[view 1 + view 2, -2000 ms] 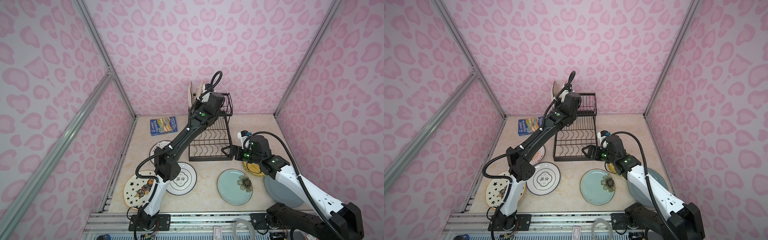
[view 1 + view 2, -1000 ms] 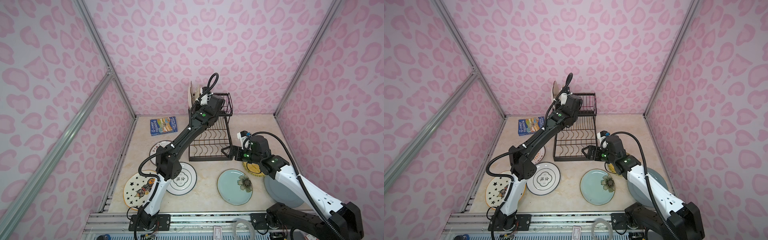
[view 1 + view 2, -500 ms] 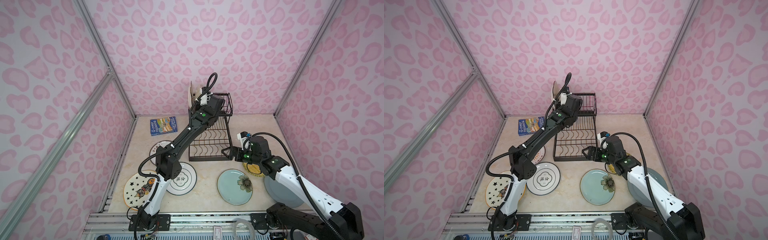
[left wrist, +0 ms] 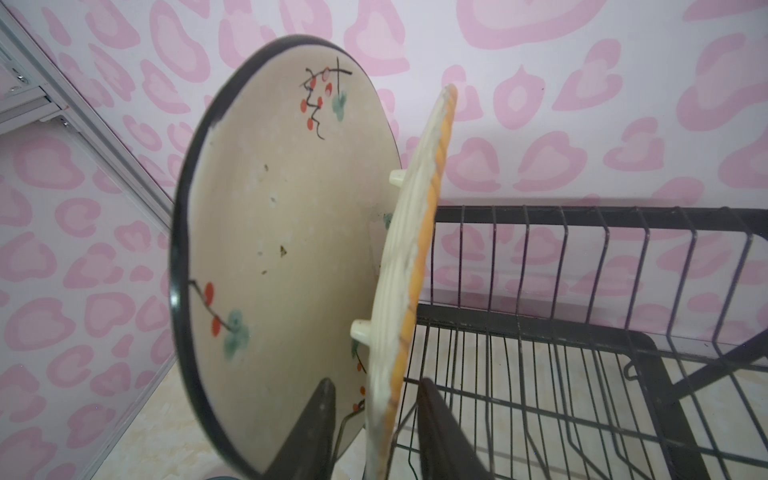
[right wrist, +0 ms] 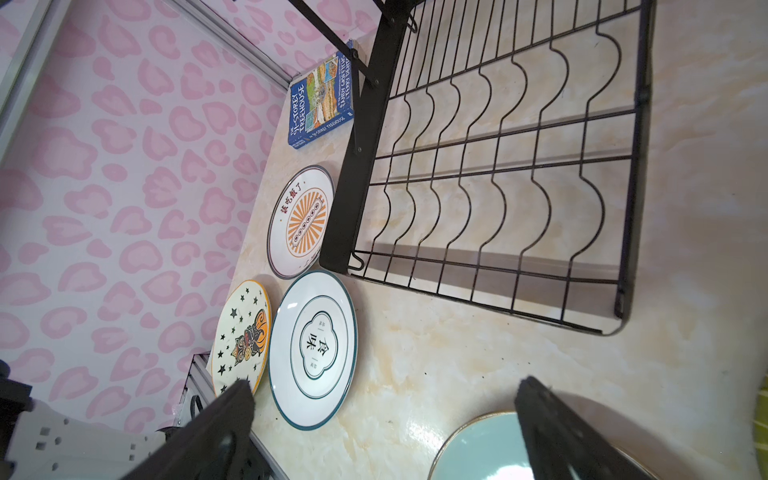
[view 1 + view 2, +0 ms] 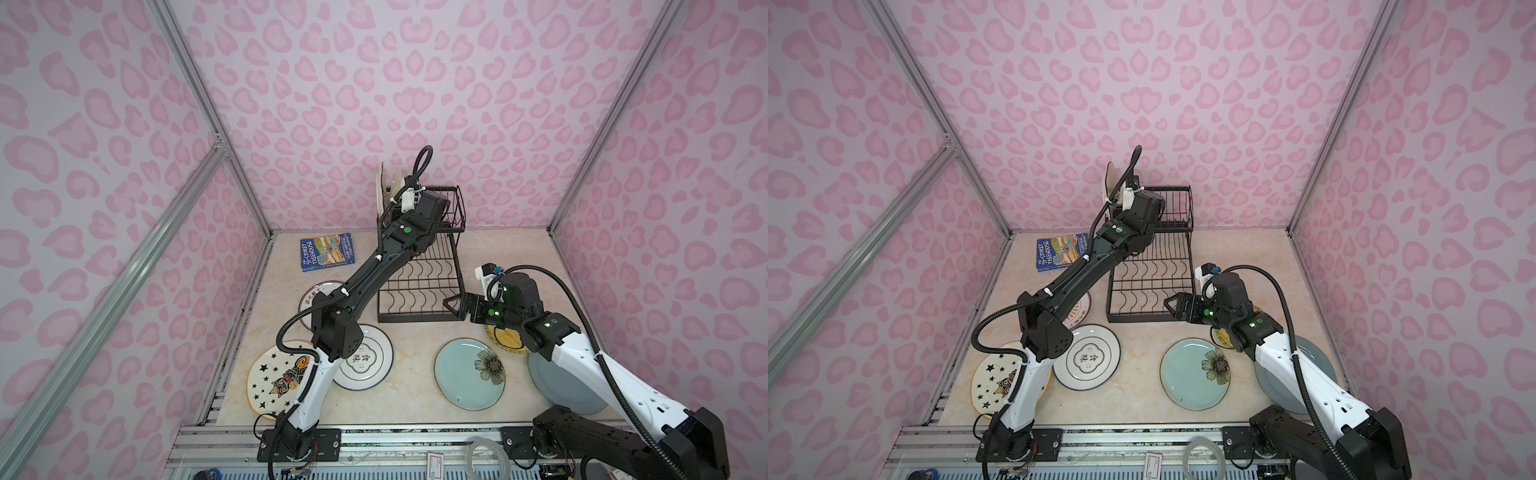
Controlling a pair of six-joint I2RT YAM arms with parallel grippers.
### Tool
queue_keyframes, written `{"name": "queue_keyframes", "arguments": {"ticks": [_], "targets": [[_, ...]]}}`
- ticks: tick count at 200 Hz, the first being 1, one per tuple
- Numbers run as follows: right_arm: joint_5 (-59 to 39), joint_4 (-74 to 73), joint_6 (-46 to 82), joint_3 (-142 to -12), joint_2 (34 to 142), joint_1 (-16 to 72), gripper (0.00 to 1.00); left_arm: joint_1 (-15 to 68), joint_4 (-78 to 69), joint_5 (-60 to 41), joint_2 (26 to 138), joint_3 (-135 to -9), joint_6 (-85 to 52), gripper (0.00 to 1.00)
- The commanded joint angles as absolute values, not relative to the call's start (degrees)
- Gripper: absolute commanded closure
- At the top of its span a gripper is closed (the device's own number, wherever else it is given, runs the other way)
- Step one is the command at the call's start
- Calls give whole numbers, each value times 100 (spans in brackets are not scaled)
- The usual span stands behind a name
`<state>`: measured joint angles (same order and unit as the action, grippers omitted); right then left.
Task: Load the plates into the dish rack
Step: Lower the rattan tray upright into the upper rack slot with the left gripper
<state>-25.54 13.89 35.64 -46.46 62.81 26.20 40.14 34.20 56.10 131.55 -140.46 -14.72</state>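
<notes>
Up at the left end of the raised basket of the dish rack (image 4: 540,325), I am straddling the rim of the cream ridged plate with the orange-yellow edge with my left gripper (image 4: 375,384), jaws parted, a gap showing on each side. That plate is standing upright beside the cream berry plate (image 4: 282,216). My right gripper (image 5: 386,382) is hovering spread wide and empty by the rack's lower tray corner.

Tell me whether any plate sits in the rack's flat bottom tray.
No, the bottom tray shows only bare wavy wires with the tabletop visible through them.
</notes>
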Motion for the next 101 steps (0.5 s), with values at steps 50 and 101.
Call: {"name": "queue_keyframes", "arguments": {"ticks": [50,101], "targets": [[-2602,1354,3618,-4623,6286,2669,2,4023,3370,5661,12138,-14140,-1340,56],[-2562,1306,3655,-4674,6337,2771,2,4056,3239,5616,11748,-14142,-1080,56]]}}
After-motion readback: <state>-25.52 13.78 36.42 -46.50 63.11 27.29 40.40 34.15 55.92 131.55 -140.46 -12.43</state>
